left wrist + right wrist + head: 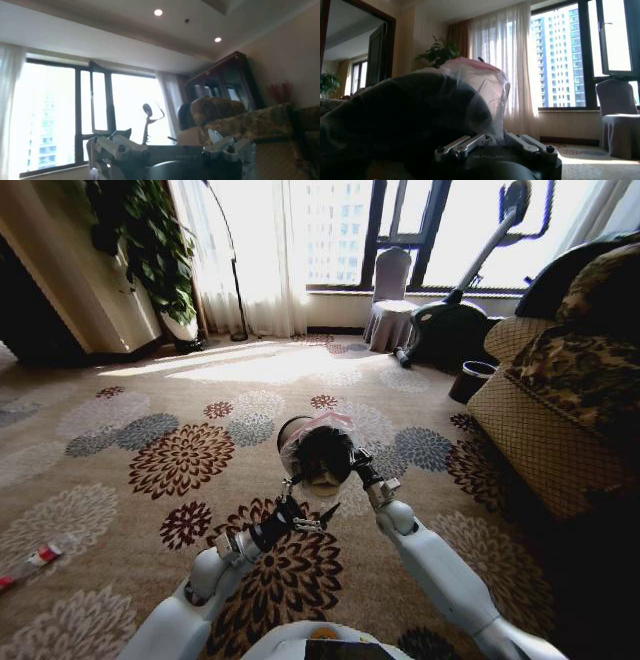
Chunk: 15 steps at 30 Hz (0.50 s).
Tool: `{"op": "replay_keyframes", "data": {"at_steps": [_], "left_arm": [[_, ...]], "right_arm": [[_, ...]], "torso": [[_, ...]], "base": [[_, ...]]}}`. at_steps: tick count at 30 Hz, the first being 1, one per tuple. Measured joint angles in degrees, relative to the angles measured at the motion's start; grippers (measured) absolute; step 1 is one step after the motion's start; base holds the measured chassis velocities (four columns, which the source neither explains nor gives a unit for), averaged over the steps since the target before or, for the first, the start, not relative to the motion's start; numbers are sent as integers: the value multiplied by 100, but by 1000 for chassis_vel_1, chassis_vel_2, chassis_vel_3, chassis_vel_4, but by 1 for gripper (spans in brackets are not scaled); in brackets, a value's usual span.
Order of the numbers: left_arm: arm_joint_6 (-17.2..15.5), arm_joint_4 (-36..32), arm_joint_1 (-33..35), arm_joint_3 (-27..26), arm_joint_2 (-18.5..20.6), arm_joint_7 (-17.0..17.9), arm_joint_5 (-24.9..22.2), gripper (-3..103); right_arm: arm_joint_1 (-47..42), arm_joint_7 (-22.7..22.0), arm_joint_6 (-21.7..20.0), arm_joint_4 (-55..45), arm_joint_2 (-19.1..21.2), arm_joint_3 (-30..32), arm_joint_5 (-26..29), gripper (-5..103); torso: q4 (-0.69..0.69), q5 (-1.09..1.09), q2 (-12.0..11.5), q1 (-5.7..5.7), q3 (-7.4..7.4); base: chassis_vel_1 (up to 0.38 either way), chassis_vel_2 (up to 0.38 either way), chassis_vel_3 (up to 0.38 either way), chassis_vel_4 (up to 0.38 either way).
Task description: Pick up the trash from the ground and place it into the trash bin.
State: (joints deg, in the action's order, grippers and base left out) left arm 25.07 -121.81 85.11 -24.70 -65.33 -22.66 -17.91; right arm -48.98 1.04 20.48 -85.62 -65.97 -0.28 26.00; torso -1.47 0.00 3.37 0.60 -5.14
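Jaws of the right gripper [360,470] are pressed together on the bagged rim of the trash bin [322,452], holding it up off the carpet [150,430] in the head view, its dark mouth turned toward the camera. The left gripper [305,518] hangs just below and beside the bin, its jaws spread apart with nothing between them. Far off at the robot's left, a red-capped clear bottle [35,560] lies flat on the carpet, well apart from both grippers; by my reading this piece of litter remains to be collected, so the task is not finished.

From the left wrist, the left gripper [170,148] shows both fingers standing wide, empty, pointed up toward the window and a patterned sofa [240,120].

From the right wrist, the right gripper [495,144] sits closed against the bin [395,112], whose dark wall and translucent plastic bag [477,80] rise directly over the fingers. Whether anything lies inside the bin cannot be told.
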Motion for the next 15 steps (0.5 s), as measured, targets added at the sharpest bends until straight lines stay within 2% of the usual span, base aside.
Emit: {"op": "replay_keyframes", "data": {"at_steps": [2,3,5,7,8,10,11,15], "left_arm": [[-4,-198,236,-419,-323,1145,243,100],[-4,-198,236,-419,-323,1145,243,100],[-256,-198,314,-971,-625,2204,379,100],[-528,56,279,-1443,-763,2829,380,100],[-528,56,279,-1443,-763,2829,380,100],[-713,555,200,-1944,-793,3122,151,100],[-713,555,200,-1944,-793,3122,151,100],[-679,1514,126,-2389,-678,3214,-214,100]], "right_arm": [[-154,-1,-51,-122,-10,101,-4,0],[-154,-1,-51,-122,-10,101,-4,0],[-364,-2,-96,-351,11,198,5,0],[-570,-1,-181,-626,63,263,8,0],[-570,-1,-181,-626,63,263,8,0],[-868,0,-261,-1021,164,359,22,0],[-868,0,-261,-1021,164,359,22,0],[-1305,2,-287,-1462,326,522,20,0]], "torso": [[-1,1,0,0,0],[-1,1,0,0,0],[-1,0,0,0,0],[0,0,0,0,0],[0,0,0,0,0],[0,0,1,0,0],[0,0,1,0,0],[0,-1,0,0,0]], "base": [[0,0,0,0],[0,0,0,0],[0,0,0,0],[0,0,0,0],[0,0,0,0],[0,0,0,0],[0,0,0,0],[44,35,-50,-66]]}}
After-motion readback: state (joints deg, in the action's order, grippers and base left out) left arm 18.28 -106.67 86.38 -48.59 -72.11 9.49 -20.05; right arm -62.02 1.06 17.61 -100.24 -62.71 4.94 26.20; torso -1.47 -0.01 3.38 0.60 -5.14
